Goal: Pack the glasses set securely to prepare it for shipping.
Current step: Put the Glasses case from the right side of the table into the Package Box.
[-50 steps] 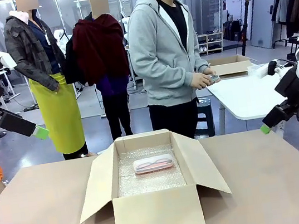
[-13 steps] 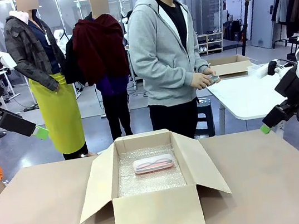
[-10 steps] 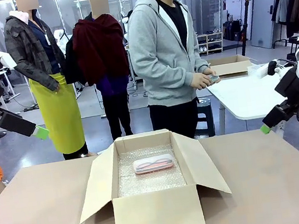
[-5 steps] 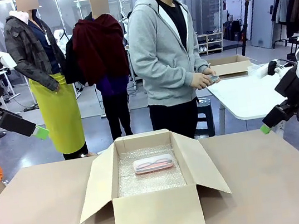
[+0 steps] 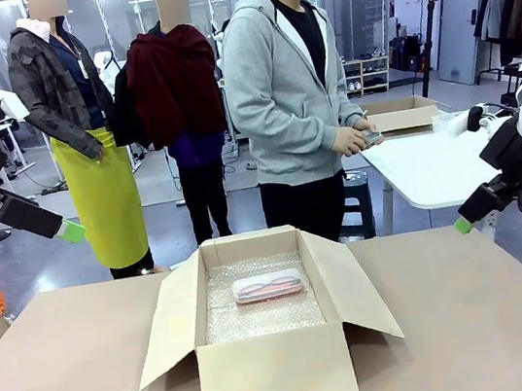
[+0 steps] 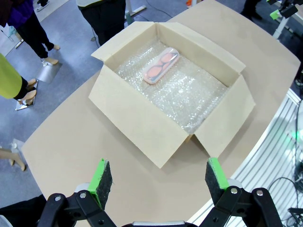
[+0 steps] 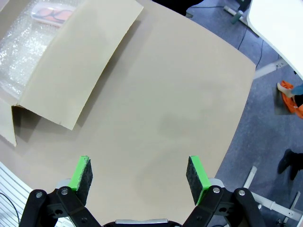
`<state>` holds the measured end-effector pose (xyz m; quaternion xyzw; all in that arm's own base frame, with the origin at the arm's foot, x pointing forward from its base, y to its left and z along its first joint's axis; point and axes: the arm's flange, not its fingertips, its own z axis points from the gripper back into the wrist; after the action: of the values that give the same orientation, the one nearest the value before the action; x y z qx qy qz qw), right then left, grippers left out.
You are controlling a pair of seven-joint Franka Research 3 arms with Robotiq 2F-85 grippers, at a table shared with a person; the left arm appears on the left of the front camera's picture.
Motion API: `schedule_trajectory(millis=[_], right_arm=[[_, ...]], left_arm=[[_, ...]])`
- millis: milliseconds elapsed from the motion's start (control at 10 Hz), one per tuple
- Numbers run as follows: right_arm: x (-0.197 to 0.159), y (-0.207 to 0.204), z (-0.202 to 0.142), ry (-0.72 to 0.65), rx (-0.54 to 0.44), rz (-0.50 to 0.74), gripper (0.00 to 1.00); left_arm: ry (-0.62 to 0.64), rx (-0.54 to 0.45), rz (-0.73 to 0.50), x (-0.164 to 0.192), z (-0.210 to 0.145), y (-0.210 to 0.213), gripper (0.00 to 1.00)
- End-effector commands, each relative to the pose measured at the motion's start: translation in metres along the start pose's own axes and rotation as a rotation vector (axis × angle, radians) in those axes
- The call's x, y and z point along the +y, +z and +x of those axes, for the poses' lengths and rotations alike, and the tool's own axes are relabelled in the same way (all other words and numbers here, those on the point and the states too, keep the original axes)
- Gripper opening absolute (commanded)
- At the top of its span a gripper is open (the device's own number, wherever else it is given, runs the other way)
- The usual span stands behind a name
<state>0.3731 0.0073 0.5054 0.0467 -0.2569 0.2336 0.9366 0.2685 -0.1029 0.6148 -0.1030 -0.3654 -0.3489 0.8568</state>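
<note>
Front view: pink glasses case [image 5: 268, 286] laid on bubble wrap [image 5: 260, 321] toward 12 o'clock inside open box [image 5: 273, 376]. Left end effector [image 6: 157, 174] and right end effector [image 7: 138, 172] spread wide, empty. Sealing judged outstanding.

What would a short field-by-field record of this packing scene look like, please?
box: cardboard box on the table, flaps open
lining: bubble wrap on the box floor
contents: pink glasses case lying on the wrap, toward the far wall
left pincer: open, empty, raised off the table
right pincer: open, empty, over bare tabletop beside the box
person: stands at the far side, hand holding a small item
</note>
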Motion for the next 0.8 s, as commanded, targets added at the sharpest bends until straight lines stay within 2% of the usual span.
schedule_trajectory(millis=[0,700], right_arm=[[-0.0005,-0.0003,-0.0009,0.002,0.004,0.002,1.00],[-0.0005,-0.0003,-0.0009,0.002,0.004,0.002,1.00]], left_arm=[[-0.003,-0.005,-0.005,0.0012,-0.0002,0.0013,1.00],[-0.003,-0.005,-0.005,0.0012,-0.0002,0.0013,1.00]])
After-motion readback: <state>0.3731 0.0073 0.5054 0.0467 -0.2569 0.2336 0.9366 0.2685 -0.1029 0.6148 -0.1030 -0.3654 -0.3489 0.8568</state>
